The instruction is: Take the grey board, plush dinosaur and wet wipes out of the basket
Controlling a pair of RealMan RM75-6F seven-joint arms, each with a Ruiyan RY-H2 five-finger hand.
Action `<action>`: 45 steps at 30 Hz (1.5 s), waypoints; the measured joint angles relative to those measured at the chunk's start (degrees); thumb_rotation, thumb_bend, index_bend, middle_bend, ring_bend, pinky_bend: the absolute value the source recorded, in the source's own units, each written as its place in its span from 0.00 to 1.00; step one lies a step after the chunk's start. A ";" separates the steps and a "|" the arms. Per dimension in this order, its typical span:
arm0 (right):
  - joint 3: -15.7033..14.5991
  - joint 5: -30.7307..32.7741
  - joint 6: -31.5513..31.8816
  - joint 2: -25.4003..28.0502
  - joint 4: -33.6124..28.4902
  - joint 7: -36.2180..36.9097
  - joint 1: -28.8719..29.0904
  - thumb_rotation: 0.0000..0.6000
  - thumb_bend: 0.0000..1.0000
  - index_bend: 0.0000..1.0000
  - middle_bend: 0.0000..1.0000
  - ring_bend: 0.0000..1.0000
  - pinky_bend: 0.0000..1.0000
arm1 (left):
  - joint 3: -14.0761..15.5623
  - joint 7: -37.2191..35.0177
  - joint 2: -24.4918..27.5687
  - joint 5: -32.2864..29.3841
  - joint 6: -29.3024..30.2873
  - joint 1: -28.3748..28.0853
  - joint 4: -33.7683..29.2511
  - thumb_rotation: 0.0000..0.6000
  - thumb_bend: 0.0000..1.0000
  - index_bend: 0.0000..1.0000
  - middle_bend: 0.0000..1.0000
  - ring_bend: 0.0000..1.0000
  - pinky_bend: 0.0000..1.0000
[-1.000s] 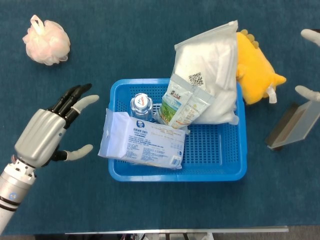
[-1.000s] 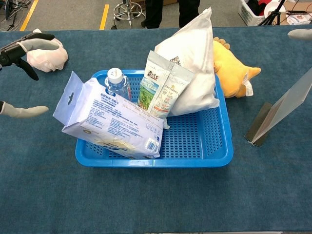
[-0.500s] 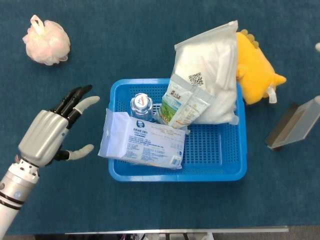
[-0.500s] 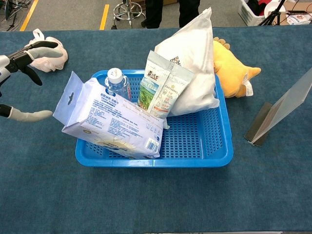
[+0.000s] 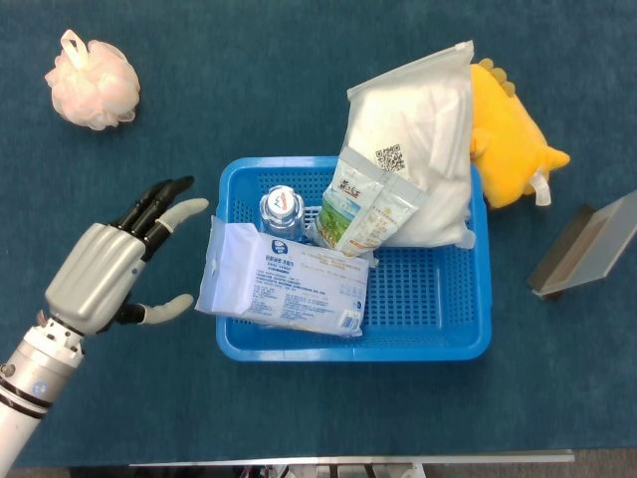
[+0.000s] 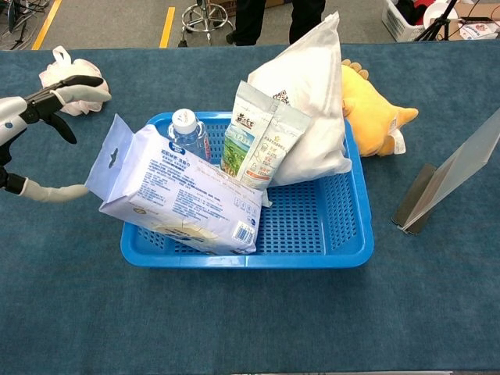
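While the blue basket [image 5: 478,299] sits in the middle of the dark blue worktop [image 5: 299,70], the left robot hand [image 5: 111,267] hovers just to its left, palm down. Its fingers are spread apart and hold nothing, with the fingertips close to the wet wipes [image 5: 289,282] but not touching them. The right robot hand does not appear in either view.

The wet wipes, a pale blue and white pack, lie in the left front part of the basket, tilted up so that one end overhangs the left rim. Behind the pack stands a water bottle [image 5: 282,211] with a white cap. To its right a green and white snack packet [image 5: 366,211] leans against a large white zip bag [image 5: 418,129], which rises from the back right of the basket and overhangs the far rim.

The plush dinosaur [image 5: 508,139], yellow, lies on the worktop outside the basket, touching the zip bag's right side. The grey board [image 5: 587,249] rests on the worktop well to the right of the basket, propped at a tilt. A pink bath pouf [image 5: 92,83] sits at the far left corner.
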 measured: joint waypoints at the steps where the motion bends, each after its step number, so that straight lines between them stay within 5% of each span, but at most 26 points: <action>1: 0.03 0.00 -0.02 -0.02 0.07 0.10 -0.04 1.00 0.00 0.23 0.27 0.22 0.48 | 0.17 -0.30 0.38 0.05 -0.36 -0.19 -0.26 1.00 0.18 0.10 0.00 0.00 0.35; 20: 0.74 0.02 -0.34 -0.35 1.05 1.97 -0.73 1.00 0.00 0.23 0.27 0.22 0.48 | 1.78 0.32 2.55 4.48 -2.79 -2.85 -4.06 1.00 0.18 0.05 0.00 0.00 0.32; 45: 0.93 -0.07 -0.77 -0.85 2.49 4.30 -1.43 1.00 0.00 0.23 0.27 0.22 0.48 | 0.35 4.25 0.13 0.13 -10.27 -8.05 -4.16 1.00 0.18 0.03 0.00 0.00 0.28</action>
